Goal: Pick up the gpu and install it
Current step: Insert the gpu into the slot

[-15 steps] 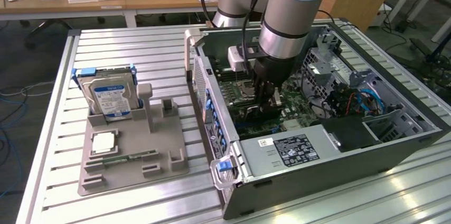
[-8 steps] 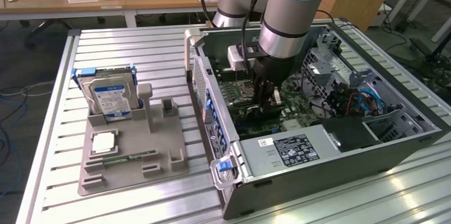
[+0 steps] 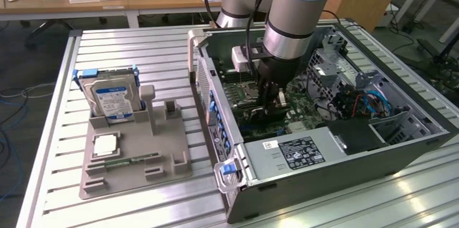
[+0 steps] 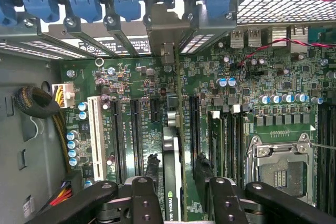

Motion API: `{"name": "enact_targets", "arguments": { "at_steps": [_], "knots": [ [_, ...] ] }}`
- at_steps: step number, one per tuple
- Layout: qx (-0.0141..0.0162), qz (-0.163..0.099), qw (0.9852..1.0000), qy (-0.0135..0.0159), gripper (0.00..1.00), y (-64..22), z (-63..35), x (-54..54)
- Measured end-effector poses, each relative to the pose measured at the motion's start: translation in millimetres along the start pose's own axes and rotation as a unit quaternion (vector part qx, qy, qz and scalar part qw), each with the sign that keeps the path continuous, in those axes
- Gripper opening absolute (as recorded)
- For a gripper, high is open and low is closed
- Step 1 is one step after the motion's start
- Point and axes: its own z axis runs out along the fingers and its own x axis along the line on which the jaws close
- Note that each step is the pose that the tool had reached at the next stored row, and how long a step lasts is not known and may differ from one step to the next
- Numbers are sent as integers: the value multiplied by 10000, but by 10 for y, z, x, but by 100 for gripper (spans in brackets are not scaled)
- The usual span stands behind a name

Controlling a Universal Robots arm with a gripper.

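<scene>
Table [image 3: 143, 45]: slatted metal top, carrying all items.

Computer case [image 3: 337, 169]: lies on its side on the exterior view's right half of the table, side panel off, interior exposed.

Arm [image 3: 294, 18]: reaches down from above into the open case.

Motherboard [image 4: 294, 77]: green, covers the case floor, with an empty processor socket and several long slots.

Tray [image 3: 129, 171]: grey, lies on the table at the exterior view's left, well apart from the arm. A hard drive [image 3: 111, 99] with a blue-white label stands upright in it. A memory stick [image 3: 133, 159] lies flat nearer the front.

Graphics card [image 4: 171, 182]: inside the case, standing on edge on the motherboard in line with a slot, its bracket end toward the rear wall. Whether it is fully seated cannot be told.

Hand [image 3: 271, 101]: low over the motherboard, straddling the card. Its fingers [image 4: 144, 198] are spread, one on each side of the card, with a visible gap on one side. Nothing is pinched.
</scene>
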Motion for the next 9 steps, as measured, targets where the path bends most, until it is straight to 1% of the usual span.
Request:
{"name": "enact_targets", "arguments": {
  "at_steps": [4,6,9],
  "knots": [
    [0,0,10000,1,40,0,0,0],
    [0,-1,10000,3,28,0,-1,1],
    [0,0,10000,1,27,0,-1,0]
  ]
}}
